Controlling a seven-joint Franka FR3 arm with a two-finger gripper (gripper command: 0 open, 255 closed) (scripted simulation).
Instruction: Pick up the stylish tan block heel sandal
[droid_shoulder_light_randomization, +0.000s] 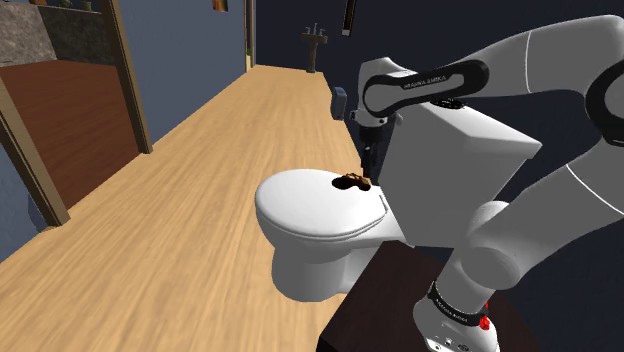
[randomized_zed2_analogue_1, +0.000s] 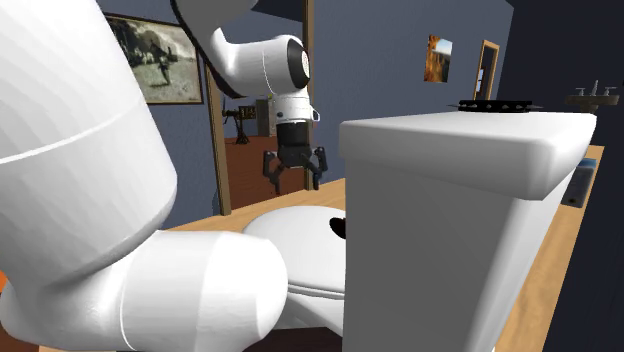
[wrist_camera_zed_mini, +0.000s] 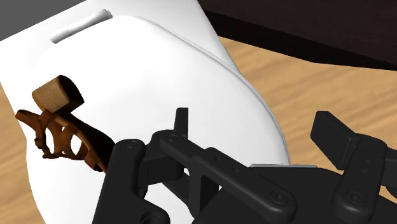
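Tool (wrist_camera_zed_mini: 254, 121), fingers spread, hovers near sandal (wrist_camera_zed_mini: 54, 124) on toilet lid (wrist_camera_zed_mini: 159, 70); arm (droid_shoulder_light_randomization: 425, 84) lettered FRANKA EMIKA.

1 sandal (wrist_camera_zed_mini: 57, 100), 1 toilet (droid_shoulder_light_randomization: 300, 205), 2 wall pics (randomized_zed2_analogue_1: 160, 60) (randomized_zed2_analogue_1: 440, 57)

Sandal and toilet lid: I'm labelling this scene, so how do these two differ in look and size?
Colour: the sandal is brown with a tan block heel; the toilet lid is plain white. Size: the sandal is small, the lid far larger. Form: the sandal is open strapwork; the lid is one smooth surface. Shared: they touch, the sandal resting on the lid.
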